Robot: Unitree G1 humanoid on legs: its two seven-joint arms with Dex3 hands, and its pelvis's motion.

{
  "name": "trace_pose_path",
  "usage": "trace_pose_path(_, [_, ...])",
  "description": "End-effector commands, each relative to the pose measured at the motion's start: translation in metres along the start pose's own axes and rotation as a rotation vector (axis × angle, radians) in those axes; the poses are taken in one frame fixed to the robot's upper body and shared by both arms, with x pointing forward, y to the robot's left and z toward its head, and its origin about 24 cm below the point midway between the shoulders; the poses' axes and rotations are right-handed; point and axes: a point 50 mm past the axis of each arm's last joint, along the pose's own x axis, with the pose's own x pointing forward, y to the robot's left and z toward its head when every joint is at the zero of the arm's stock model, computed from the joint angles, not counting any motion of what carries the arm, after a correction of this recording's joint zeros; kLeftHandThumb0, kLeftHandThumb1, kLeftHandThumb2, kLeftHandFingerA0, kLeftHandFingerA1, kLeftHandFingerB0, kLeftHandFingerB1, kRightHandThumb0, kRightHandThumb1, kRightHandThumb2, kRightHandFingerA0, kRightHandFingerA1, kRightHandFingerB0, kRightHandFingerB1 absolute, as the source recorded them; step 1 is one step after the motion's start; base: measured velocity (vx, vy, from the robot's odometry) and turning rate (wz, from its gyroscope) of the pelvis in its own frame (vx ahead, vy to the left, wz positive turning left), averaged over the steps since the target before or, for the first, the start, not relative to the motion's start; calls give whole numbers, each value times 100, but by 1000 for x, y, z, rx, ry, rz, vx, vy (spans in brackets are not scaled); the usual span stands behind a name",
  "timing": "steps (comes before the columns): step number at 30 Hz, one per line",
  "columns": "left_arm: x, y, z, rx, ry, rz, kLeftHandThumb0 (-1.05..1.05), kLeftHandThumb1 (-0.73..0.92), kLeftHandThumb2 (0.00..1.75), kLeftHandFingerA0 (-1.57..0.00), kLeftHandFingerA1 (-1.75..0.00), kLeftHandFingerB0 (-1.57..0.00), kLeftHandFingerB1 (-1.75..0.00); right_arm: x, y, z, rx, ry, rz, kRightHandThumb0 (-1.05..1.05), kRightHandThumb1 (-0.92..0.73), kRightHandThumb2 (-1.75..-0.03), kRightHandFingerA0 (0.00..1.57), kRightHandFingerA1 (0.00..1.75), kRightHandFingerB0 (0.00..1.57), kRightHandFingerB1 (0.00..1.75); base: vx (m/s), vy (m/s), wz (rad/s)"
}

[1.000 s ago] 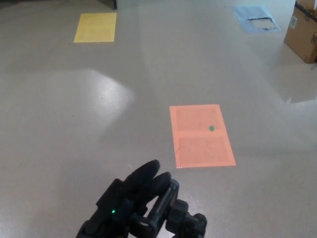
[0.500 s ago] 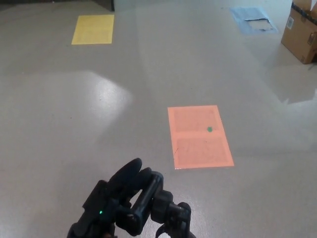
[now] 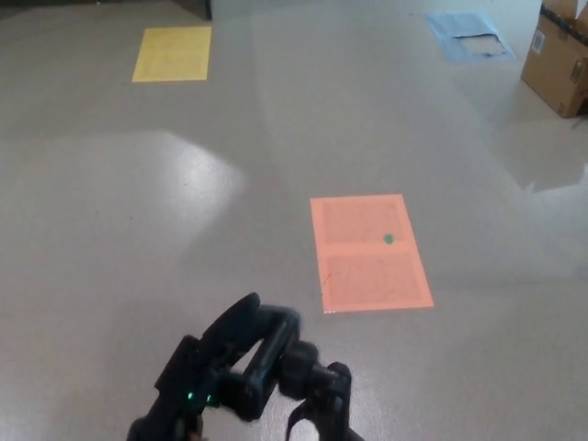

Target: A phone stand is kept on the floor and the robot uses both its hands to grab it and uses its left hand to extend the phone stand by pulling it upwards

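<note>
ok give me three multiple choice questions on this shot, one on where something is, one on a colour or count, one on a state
1. Where does the cardboard box sit in the head view?
A. top right edge
B. bottom left corner
C. centre of the floor

2. What colour is the sheet lying nearest the phone stand?
A. yellow
B. blue
C. orange-pink

3. What is the left hand doing?
A. lying flat on the floor
B. closed around the top of the phone stand
C. resting on the yellow sheet

Answers:
1. A, the box is cut off by the picture's upper right edge.
2. C, the orange-pink sheet with a small green dot lies just beyond the stand; the yellow sheet and blue sheet lie far off.
3. B, its black fingers wrap the stand's upper part at the bottom of the picture.
</note>
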Motion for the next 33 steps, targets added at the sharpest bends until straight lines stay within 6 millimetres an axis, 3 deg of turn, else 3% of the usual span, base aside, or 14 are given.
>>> trace_pose_path(1, [-13, 3, -17, 93, 152, 64, -83, 68, 61, -33, -40, -32, -31, -2, 1, -4, -24, 9, -10, -93, -61, -100, 0, 36, 0, 7, 0, 0, 0])
trace_pose_path(7, [-13, 7, -15, 118, 145, 50, -86, 55, 92, -30, -50, -29, -43, -3, 2, -4, 1, 22, -15, -86, -56, -95, 0, 27, 0, 11, 0, 0, 0])
trace_pose_path(12, [-17, 13, -9, 131, 145, 21, -87, 64, 66, -34, -41, -31, -32, -2, 2, -4, -7, 42, -9, -90, -58, -95, 1, 20, 0, 6, 0, 0, 0])
trace_pose_path(14, [-20, 16, -7, 141, 146, 20, -88, 59, 99, -36, -53, -19, -39, -1, 1, -5, -11, 42, -16, -81, -55, -96, 0, 27, 0, 15, 0, 0, 0])
trace_pose_path(20, [-23, 19, -8, 111, 169, 47, -84, 67, 62, -36, -38, -35, -31, 0, 3, -5, -9, 30, -18, -85, -54, -93, 0, 25, 0, 10, 0, 0, 0])
trace_pose_path(21, [-22, 18, -8, 122, 165, 43, -85, 68, 62, -37, -38, -35, -31, 0, 3, -5, -6, 34, -16, -72, -72, -62, 0, 33, 0, 3, 0, 0, 0])
trace_pose_path(22, [-21, 18, -8, 127, 163, 41, -85, 68, 62, -37, -38, -35, -31, 0, 3, -5, -4, 35, -15, -72, -72, -62, 0, 33, 0, 3, 0, 0, 0])
trace_pose_path(23, [-19, 16, -8, 120, 157, 31, -89, 62, 67, -35, -41, -31, -33, 1, 2, -5, -1, 40, -15, -83, -56, -95, 1, 24, 0, 11, 0, 0, 0])
trace_pose_path(24, [-18, 14, -8, 112, 154, 28, -89, 61, 67, -35, -41, -31, -33, 1, 2, -5, -4, 39, -16, -74, -73, -62, 0, 32, 0, 5, 0, 0, 0])
trace_pose_path(25, [-18, 14, -8, 109, 154, 27, -89, 61, 67, -35, -41, -31, -33, 1, 1, -5, -5, 38, -17, -74, -73, -62, 0, 32, 0, 5, 0, 0, 0])
trace_pose_path(26, [-14, 8, -6, 94, 140, 12, -90, 61, 69, -34, -42, -30, -33, 1, 0, -5, -9, 37, -13, -84, -58, -97, 1, 25, 0, 12, 0, 0, 0])
trace_pose_path(27, [-12, 6, -6, 91, 136, 6, -91, 61, 69, -34, -41, -30, -33, 1, 0, -5, -9, 31, -9, -75, -75, -63, 0, 33, 0, 2, 0, 0, 0])
trace_pose_path(28, [-11, 5, -5, 87, 133, 7, -91, 60, 69, -35, -41, -31, -33, 2, 0, -5, -2, 27, -8, -86, -58, -96, 0, 22, 0, 9, 0, 0, 0])
trace_pose_path(33, [0, -8, -4, 63, 102, -20, -88, 60, 68, -34, -41, -30, -33, 1, -1, -7, 34, 25, -19, -91, -60, -97, 1, 17, 0, 5, 0, 0, 0])
